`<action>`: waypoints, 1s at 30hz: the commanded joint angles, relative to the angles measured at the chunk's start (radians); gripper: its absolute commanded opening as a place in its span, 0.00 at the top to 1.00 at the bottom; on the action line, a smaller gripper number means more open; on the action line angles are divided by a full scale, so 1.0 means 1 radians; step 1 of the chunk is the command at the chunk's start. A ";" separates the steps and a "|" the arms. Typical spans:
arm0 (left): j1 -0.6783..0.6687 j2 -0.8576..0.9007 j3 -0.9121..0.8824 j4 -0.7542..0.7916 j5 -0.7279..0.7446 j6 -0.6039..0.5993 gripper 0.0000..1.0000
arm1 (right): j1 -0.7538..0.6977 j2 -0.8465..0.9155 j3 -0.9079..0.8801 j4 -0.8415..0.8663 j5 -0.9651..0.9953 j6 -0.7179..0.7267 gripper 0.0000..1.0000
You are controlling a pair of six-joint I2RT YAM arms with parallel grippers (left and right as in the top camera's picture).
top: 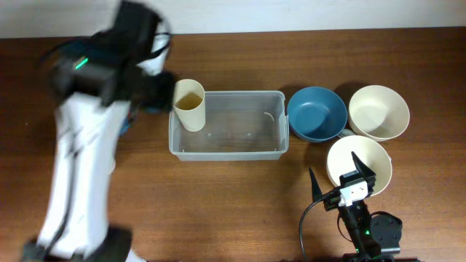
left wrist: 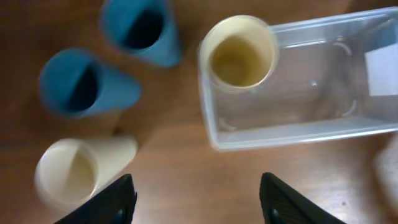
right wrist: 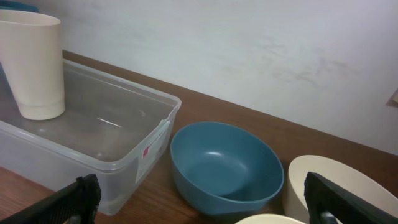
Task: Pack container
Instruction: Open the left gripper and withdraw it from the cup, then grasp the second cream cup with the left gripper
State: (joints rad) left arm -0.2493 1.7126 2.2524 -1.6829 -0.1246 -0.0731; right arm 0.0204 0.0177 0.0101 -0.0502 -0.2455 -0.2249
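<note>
**Left fingers (left wrist: 111, 200) and right fingers (right wrist: 69, 204) both spread wide, nothing held**

In the left wrist view the two dark fingertips stand far apart at the bottom edge, with only bare bench (left wrist: 186, 168) between them. They hang high above the bench off the container's (left wrist: 298, 132) left end and touch nothing.

The container is a clear bin lying lengthwise near the middle of the bench. In its left end stands a cream cup (left wrist: 240, 57), upright, tucked into the back corner. The other end of the bin has only a white label (left wrist: 380, 70) on the end wall.

Left of the container, three more cups sit on the bench with their mouths toward the wrist camera: two blue cups (left wrist: 138, 28) (left wrist: 84, 84) and another cream cup (left wrist: 76, 169). In the overhead view the blurred left arm (top: 76, 182) covers them.

The right fingers are also parted as wide as they go, low at the near right of the bench, above a cream bowl (top: 371, 156). Just right of the container sits a blue bowl (top: 317, 113), its rim beside the end wall. A second cream bowl (top: 378, 111) is beside that, further right.
</note>
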 commanded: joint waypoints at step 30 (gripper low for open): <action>0.391 -0.242 -0.796 0.417 -0.126 -0.091 0.05 | 0.006 -0.004 -0.005 -0.006 -0.006 -0.003 0.01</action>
State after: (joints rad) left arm 0.1276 1.4662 1.4734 -1.3041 -0.2443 -0.1547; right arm 0.0204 0.0177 0.0105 -0.0502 -0.2455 -0.2253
